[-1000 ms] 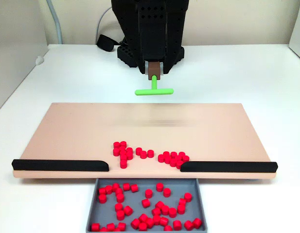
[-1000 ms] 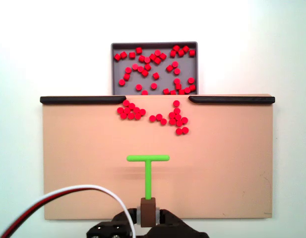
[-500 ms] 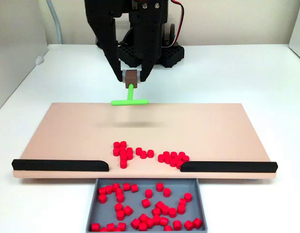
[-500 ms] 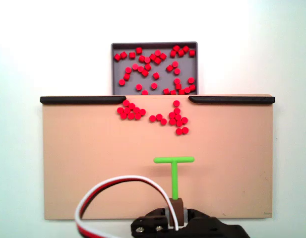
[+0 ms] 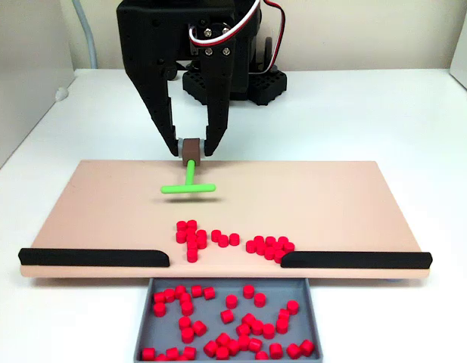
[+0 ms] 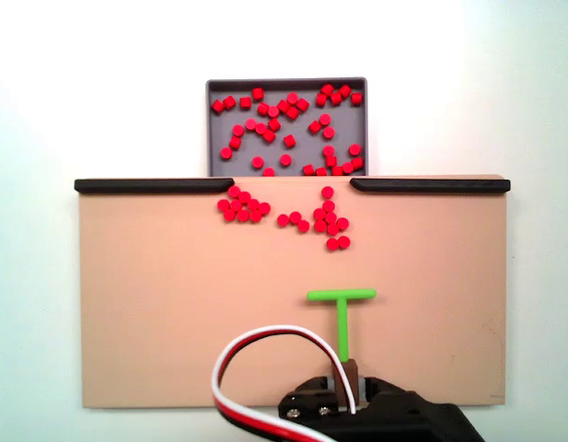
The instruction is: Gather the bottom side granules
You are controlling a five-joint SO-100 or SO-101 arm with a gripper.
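While many red pellets already lie in the grey tray, the granules left on the tan board sit in loose clusters just short of the gap between two black strips, so gathering looks unfinished. Behind them, the gripper is clamped on the green T-shaped tool, on a white table by a pale wall.
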